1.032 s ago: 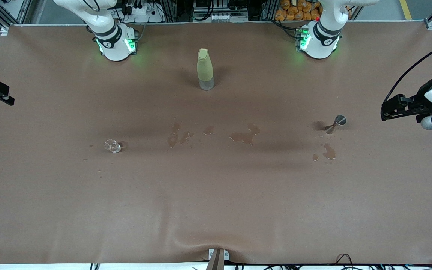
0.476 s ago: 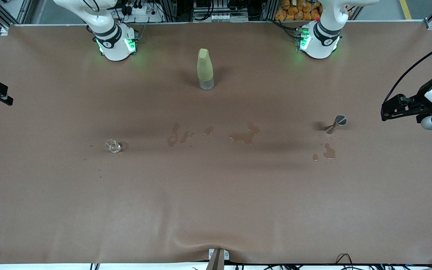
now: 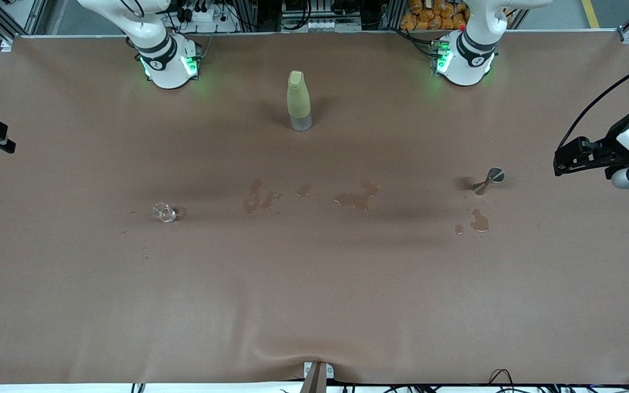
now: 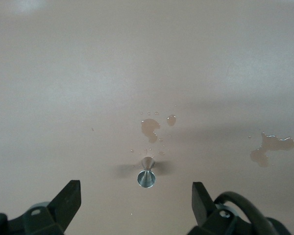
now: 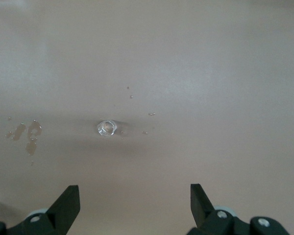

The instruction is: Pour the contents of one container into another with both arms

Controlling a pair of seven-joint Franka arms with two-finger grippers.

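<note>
A clear glass cup [image 3: 164,212] stands on the brown table toward the right arm's end; the right wrist view shows the cup [image 5: 107,128] well ahead of my right gripper [image 5: 134,192], which is open and empty. A silver jigger [image 3: 488,181] stands toward the left arm's end. In the left wrist view the jigger [image 4: 146,174] sits just ahead of my open, empty left gripper [image 4: 136,190]. In the front view the left gripper [image 3: 559,161] hangs over that end of the table, apart from the jigger. The right gripper [image 3: 7,145] hangs over the table's edge at the right arm's end.
A tall yellow-green bottle [image 3: 298,101] stands mid-table, near the arms' bases. Wet patches lie on the table cover [image 3: 314,300]: two in the middle [image 3: 356,200] [image 3: 257,200] and one beside the jigger [image 3: 479,221], nearer the front camera.
The right gripper has drawn back a little toward its end of the table. The left gripper has barely shifted. Cup and jigger have not moved.
</note>
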